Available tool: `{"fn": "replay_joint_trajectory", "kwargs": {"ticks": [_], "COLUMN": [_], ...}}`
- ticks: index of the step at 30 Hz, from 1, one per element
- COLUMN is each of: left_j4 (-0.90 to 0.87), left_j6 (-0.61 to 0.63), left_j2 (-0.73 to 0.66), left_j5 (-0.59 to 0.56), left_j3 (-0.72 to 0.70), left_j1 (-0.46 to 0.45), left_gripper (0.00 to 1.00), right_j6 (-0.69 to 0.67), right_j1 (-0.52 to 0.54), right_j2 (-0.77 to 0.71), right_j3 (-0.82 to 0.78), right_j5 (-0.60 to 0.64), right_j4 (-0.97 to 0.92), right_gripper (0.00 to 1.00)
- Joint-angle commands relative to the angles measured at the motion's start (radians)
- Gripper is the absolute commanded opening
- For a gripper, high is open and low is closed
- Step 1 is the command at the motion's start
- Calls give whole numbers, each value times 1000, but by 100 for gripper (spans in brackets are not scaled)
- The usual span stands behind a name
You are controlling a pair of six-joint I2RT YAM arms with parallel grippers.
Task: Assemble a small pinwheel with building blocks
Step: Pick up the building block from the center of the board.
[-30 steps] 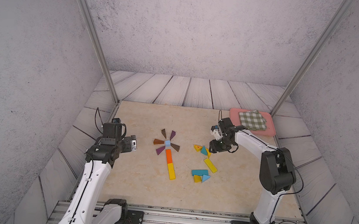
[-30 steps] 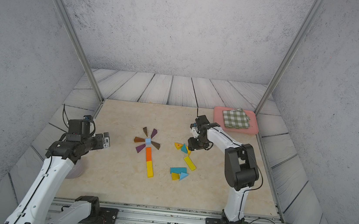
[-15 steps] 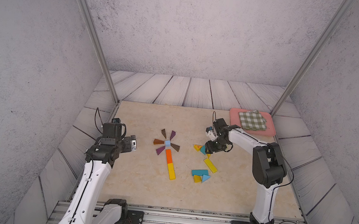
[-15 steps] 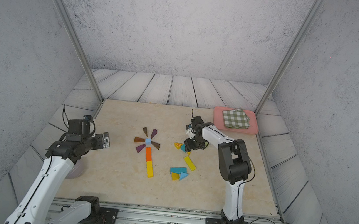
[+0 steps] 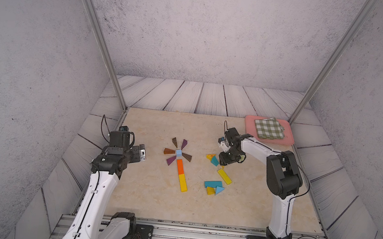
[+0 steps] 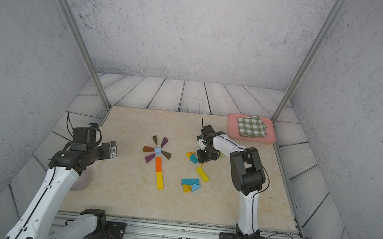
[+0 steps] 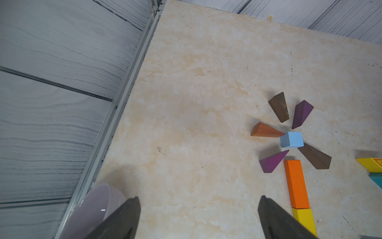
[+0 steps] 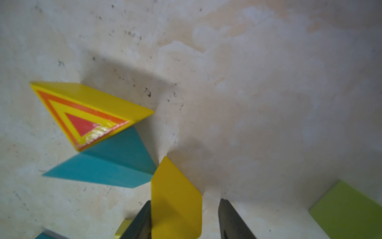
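Observation:
In both top views a light-blue cube (image 5: 178,152) forms a hub with brown and purple wedges (image 5: 175,142) fanned round it. An orange bar (image 5: 180,166) and a yellow bar (image 5: 183,183) run from it toward the front. My right gripper (image 5: 223,163) is low over loose blocks: a striped yellow triangle (image 8: 86,115) and a teal wedge (image 8: 111,163). Its jaws (image 8: 185,200) straddle a yellow block (image 8: 175,198); one finger touches it and a gap shows at the other. My left gripper (image 7: 198,199) hovers open and empty, left of the pinwheel.
A yellow bar (image 5: 224,176), a teal bar (image 5: 213,183), a small yellow piece (image 5: 210,190) and a blue triangle (image 5: 219,190) lie toward the front. A green block (image 8: 349,209) sits beside my right gripper. A pink tray (image 5: 288,132) with a checked cloth (image 5: 269,128) stands back right. A lilac bowl (image 7: 97,204) sits under my left arm.
My right gripper has moved left and down onto the loose blocks, and its jaws have narrowed round the yellow block. The left arm has not moved.

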Motion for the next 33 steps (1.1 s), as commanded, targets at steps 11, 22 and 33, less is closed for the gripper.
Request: {"fn": "replay_joint_trajectory", "kwargs": {"ticks": [11, 22, 33], "left_j4": [-11, -11, -10], "left_j6": [12, 11, 12], "left_j2": [-2, -1, 0], "left_j5": [-1, 1, 8], "left_j3": [-3, -5, -3], "left_j1": [14, 17, 18], "left_gripper": [96, 96, 96], "right_j6": [-1, 26, 33], "right_j1": [-2, -3, -14], "right_j2": [-24, -19, -198], "right_j3": [-37, -38, -127], "right_j5": [18, 9, 9], "right_j4": [9, 26, 25], "right_gripper": [44, 31, 15]}}
